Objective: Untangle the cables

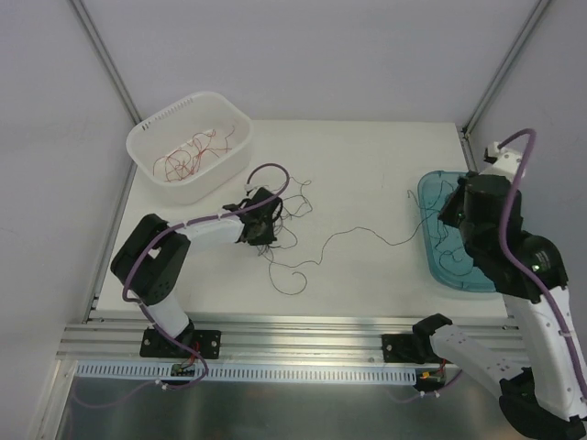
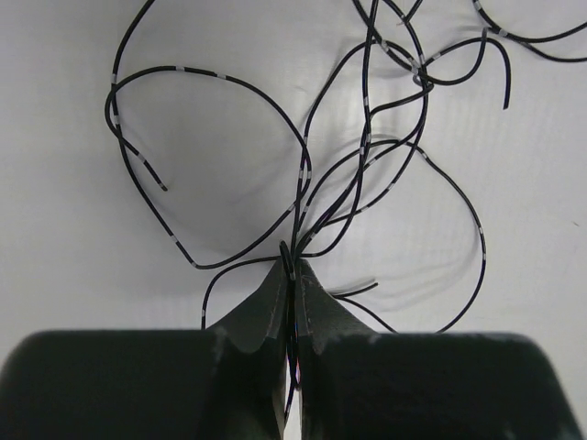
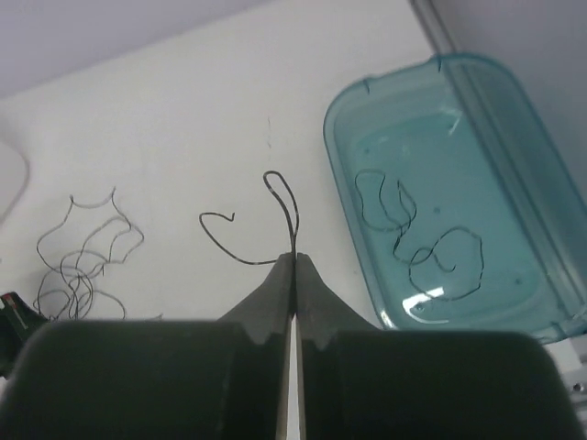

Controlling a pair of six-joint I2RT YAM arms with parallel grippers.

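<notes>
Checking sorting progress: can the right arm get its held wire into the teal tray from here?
Likely yes: the right gripper, shut on a black wire, hangs high up near the open teal tray, with nothing between them.

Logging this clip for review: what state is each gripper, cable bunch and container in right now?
Left gripper: shut on the tangle.
Right gripper: shut on one strand.
Tangle: black loops, interlaced.
Strand: black, its end curling past the fingertips.
Basket: holds red cables.
Tray: holds a few black cables, loose.
</notes>
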